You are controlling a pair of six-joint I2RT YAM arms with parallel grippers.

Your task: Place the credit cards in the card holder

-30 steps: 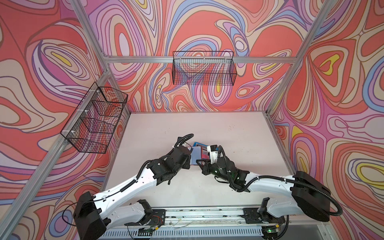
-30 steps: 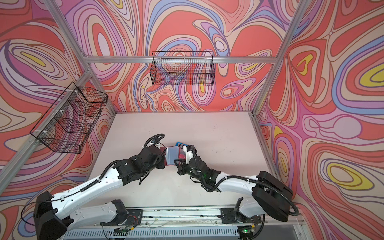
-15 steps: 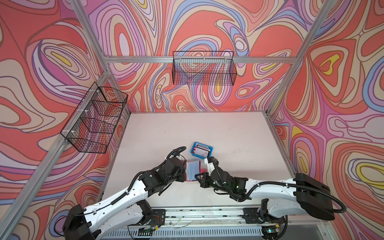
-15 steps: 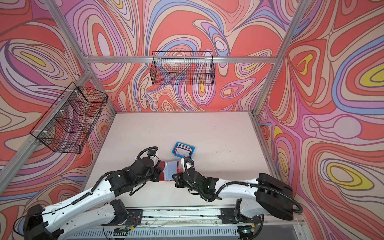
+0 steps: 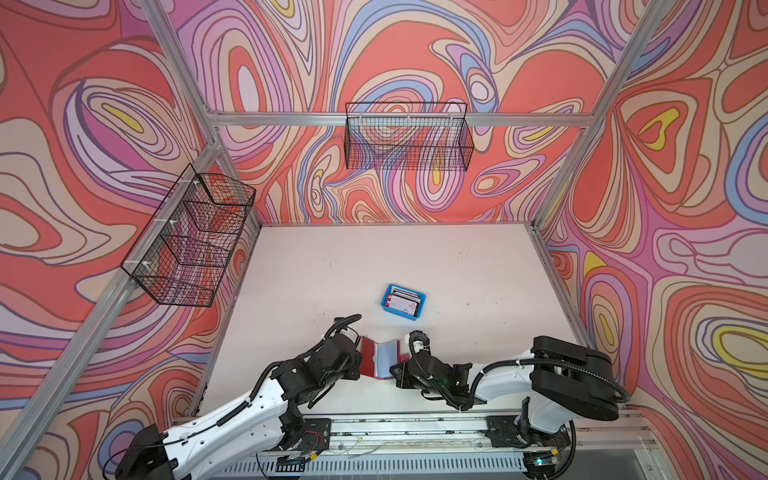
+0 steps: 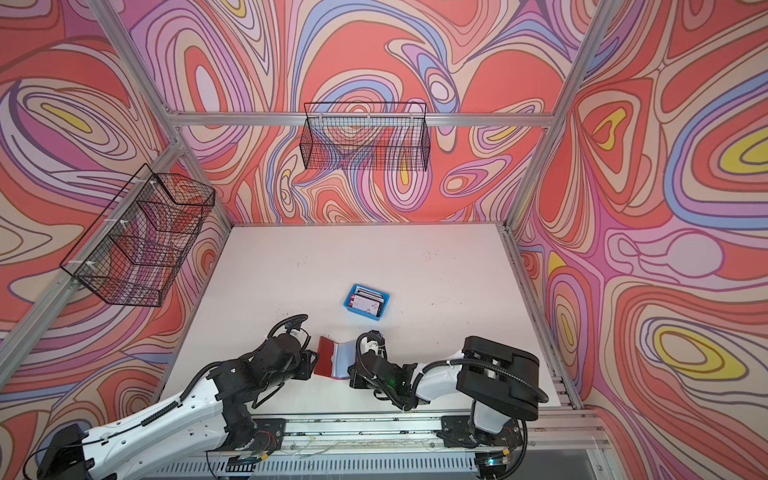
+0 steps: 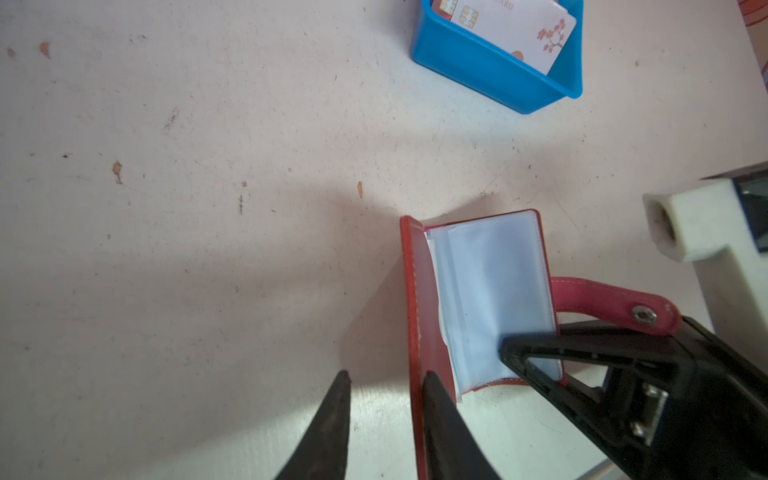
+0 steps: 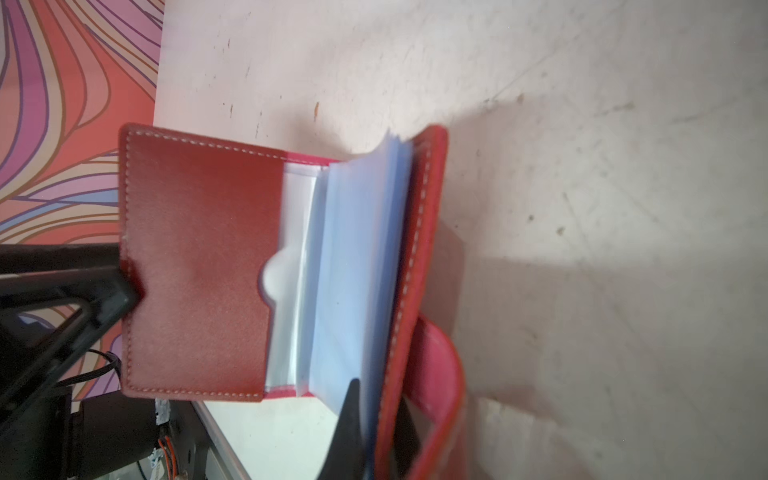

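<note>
Holding the card holder (image 5: pixel 376 357) open near the table's (image 5: pixel 332 270) front edge, the right gripper (image 8: pixel 376 424) clamps its right cover; the left gripper (image 7: pixel 386 376) straddles the left cover, partly open. The credit cards (image 5: pixel 402 301) lie in the blue tray (image 5: pixel 399 315); none seen inserted.

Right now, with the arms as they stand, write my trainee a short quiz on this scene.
1. Which gripper clamps the card holder by its sleeve pages?
2. True or false: the card holder lies shut.
3. The credit cards are: A in the blue tray; B in the sleeves; C in a gripper.
Key: 1 right gripper; 2 false, it is open; 3 A.
</note>
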